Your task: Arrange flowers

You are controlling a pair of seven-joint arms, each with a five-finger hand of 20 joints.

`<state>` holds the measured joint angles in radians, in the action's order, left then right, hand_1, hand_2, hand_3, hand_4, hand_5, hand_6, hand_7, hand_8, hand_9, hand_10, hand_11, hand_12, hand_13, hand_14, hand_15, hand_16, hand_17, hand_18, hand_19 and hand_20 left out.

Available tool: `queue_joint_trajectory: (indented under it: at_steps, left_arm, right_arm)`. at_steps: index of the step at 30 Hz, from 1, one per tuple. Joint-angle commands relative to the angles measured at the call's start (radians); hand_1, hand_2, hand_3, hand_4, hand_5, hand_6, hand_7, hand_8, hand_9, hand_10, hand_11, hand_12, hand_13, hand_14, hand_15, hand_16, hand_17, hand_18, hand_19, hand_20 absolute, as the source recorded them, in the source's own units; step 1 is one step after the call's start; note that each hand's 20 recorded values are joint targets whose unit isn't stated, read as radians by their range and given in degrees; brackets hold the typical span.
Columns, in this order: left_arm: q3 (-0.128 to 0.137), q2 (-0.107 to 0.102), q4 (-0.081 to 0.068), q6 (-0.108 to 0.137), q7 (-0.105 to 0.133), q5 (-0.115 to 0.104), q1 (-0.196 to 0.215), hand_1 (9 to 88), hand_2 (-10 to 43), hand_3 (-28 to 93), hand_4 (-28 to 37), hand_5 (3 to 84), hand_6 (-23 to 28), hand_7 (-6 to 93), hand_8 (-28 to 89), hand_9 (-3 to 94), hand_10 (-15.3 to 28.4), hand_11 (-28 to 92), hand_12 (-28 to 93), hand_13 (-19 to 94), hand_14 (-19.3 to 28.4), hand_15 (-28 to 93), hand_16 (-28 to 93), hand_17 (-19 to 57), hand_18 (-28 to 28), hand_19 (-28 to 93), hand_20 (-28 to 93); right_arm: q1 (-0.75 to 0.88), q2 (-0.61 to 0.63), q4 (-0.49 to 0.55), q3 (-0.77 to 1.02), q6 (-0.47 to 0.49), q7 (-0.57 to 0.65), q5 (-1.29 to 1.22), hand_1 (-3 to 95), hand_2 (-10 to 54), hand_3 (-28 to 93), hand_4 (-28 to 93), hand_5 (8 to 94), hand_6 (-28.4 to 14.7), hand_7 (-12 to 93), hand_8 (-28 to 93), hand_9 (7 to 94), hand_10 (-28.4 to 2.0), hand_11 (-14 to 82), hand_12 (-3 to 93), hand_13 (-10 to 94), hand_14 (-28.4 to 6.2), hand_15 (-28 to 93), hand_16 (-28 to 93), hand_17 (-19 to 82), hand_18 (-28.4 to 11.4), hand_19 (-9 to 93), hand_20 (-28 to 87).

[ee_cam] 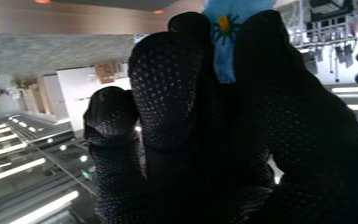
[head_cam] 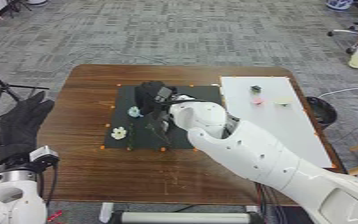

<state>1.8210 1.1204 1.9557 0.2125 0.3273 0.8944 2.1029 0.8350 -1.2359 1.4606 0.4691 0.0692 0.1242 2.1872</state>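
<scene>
In the head view, the right hand (head_cam: 151, 93) is over the dark mat, at the blue flower (head_cam: 135, 112). The right wrist view has the blue flower (ee_cam: 224, 67) pinched between the thumb and fingers of the right hand (ee_cam: 180, 110). A white flower (head_cam: 119, 133) lies on the dark mat (head_cam: 115, 143). On the white board (head_cam: 286, 135) are a pink flower (head_cam: 257, 101), a pale yellow flower (head_cam: 283, 101) and a dark green item (head_cam: 255, 89). The left hand (head_cam: 26, 120) is open beside the table's left edge.
The brown table (head_cam: 95, 175) has small orange markers around the mat and board. The right forearm (head_cam: 264, 155) crosses between mat and board. A black bin (head_cam: 321, 111) stands by the right table edge, and a black tripod (head_cam: 5, 86) is at the far left.
</scene>
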Motion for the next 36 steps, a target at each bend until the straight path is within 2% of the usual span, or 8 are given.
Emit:
queue_joint_trajectory:
  at_steps: [1, 7, 12, 15, 20, 22, 32, 36]
  left_arm:
    - [-0.008, 0.01, -0.003, -0.021, 0.003, -0.001, -0.008, 23.0, 10.3, 68, -28.3, 48.9, 5.5, 9.7, -7, 50.6, 15.5, 20, 8, 39, 15.8, 14, -3, 11.4, 9.9, 8, 18]
    - [-0.003, 0.015, 0.0, -0.03, 0.003, 0.002, -0.006, 22.7, 10.0, 69, -28.3, 48.8, 5.4, 9.7, -7, 50.6, 15.5, 20, 8, 39, 15.9, 14, -3, 11.4, 10.0, 8, 18]
    - [-0.012, 0.011, -0.001, -0.024, -0.003, 0.003, -0.016, 22.8, 10.0, 69, -28.3, 48.7, 5.5, 9.6, -7, 50.5, 15.5, 20, 8, 39, 15.9, 14, -3, 11.3, 10.0, 8, 18]
    - [-0.02, 0.009, -0.002, -0.02, -0.008, 0.004, -0.025, 22.8, 10.0, 69, -28.3, 48.5, 5.5, 9.6, -7, 50.5, 15.5, 20, 8, 39, 15.9, 14, -3, 11.2, 10.0, 8, 18]
    - [-0.024, 0.008, -0.001, -0.014, -0.01, 0.005, -0.027, 22.8, 9.9, 69, -28.3, 48.5, 5.4, 9.7, -7, 50.5, 15.5, 20, 8, 39, 16.0, 14, -3, 11.1, 10.0, 8, 18]
    - [-0.029, 0.006, 0.0, -0.01, -0.012, 0.005, -0.031, 22.8, 9.9, 69, -28.3, 48.5, 5.3, 9.7, -7, 50.4, 15.5, 20, 8, 39, 16.0, 14, -3, 11.1, 10.1, 8, 18]
    - [-0.023, 0.008, 0.0, -0.016, -0.012, 0.004, -0.025, 22.8, 9.7, 68, -28.3, 48.3, 5.2, 9.8, -7, 50.5, 15.4, 20, 8, 40, 16.0, 14, -2, 11.0, 10.1, 8, 18]
    - [-0.02, 0.01, 0.003, -0.017, -0.011, 0.004, -0.02, 22.8, 9.6, 69, -28.3, 48.3, 5.2, 9.9, -7, 50.4, 15.4, 20, 8, 40, 16.0, 15, -2, 11.0, 10.1, 8, 18]
  right_arm:
    - [0.033, -0.008, -0.062, 0.044, 0.029, 0.004, 0.066, 58.7, -9.5, 58, -18, 78.4, 2.4, 18, 3, 82.8, -9.7, 5.9, 23.2, 81, -6.7, 52, 34, 43, -20.6, 80, 57]
    - [0.05, -0.008, -0.07, 0.06, 0.056, 0.006, 0.077, 58.4, -9.5, 58, -17, 78.1, 2.4, 18, 3, 82.4, -9.5, 5.9, 23.1, 81, -6.7, 52, 34, 42, -20.7, 80, 57]
    - [0.052, -0.015, -0.066, 0.083, 0.111, 0.009, 0.071, 56.8, -9.0, 58, -16, 77.2, 2.6, 18, 3, 80.4, -9.9, 7.7, 21.6, 80, -7.0, 52, 34, 42, -20.7, 80, 57]
    - [0.05, -0.014, -0.062, 0.084, 0.125, 0.025, 0.069, 53.3, -9.4, 59, -16, 72.3, 1.9, 17, 2, 74.6, -11.6, 12.7, 15.1, 78, -7.6, 52, 33, 40, -21.1, 79, 57]
    - [0.045, -0.007, -0.051, 0.083, 0.143, 0.035, 0.065, 48.0, -9.5, 65, -16, 63.3, 2.4, 17, -3, 68.7, -12.8, 11.4, 14.2, 77, -8.1, 53, 33, 39, -21.0, 78, 57]
    - [0.041, -0.007, -0.051, 0.083, 0.14, 0.036, 0.062, 45.9, -9.5, 68, -16, 60.6, 2.2, 17, -10, 65.9, -13.0, 10.6, 13.9, 76, -8.1, 53, 32, 39, -21.1, 78, 57]
    - [0.002, 0.036, -0.011, 0.084, 0.193, 0.047, 0.028, 41.8, -9.5, 68, -16, 57.0, 2.2, 16, -11, 62.2, -15.0, 8.6, 13.3, 76, -8.6, 53, 32, 38, -21.6, 78, 57]
    - [-0.017, 0.092, 0.044, 0.121, 0.206, 0.056, -0.007, 40.2, -9.5, 67, -16, 55.0, 2.2, 15, -11, 59.7, -15.3, 7.6, 12.9, 75, -8.9, 53, 32, 38, -21.7, 78, 57]
